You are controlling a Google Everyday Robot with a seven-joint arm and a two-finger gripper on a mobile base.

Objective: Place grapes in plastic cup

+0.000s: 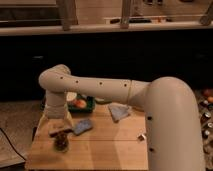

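My gripper hangs at the end of the white arm over the left part of the wooden table. Directly under it is a small dark reddish clump, the grapes, close to the table top. The clump seems to sit in something small and pale, perhaps the plastic cup, but I cannot make out a rim. The grapes do not touch the gripper.
A green tray at the table's back left holds an orange-red fruit and a white bowl. A blue cloth lies right of the gripper. Another pale blue cloth lies further right. My arm's thick link fills the right side.
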